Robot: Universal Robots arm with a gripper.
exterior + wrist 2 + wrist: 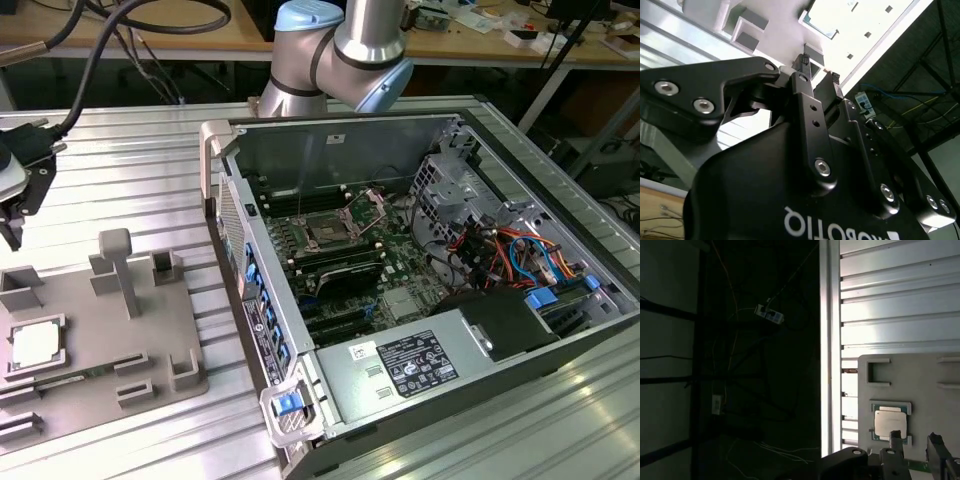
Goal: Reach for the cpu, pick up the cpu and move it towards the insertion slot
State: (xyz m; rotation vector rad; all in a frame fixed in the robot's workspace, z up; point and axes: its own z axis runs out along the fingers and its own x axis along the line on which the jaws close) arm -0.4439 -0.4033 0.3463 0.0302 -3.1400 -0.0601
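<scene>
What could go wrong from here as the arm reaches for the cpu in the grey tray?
1. In the first wrist view the open gripper appears off-centre from the cpu; one fingertip might land on its top rather than beside it.
2. The cpu lies in a recess of the grey tray, whose raised edges could catch a finger.
3. The insertion slot lies inside the computer case; a low carry from the tray might hit its wall.

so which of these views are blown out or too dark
Second wrist view: the grey tray is blown out white behind the dark gripper. First wrist view: the off-table half is near black, the cpu is well lit. Exterior view: evenly lit, sheen on the table slats.
</scene>
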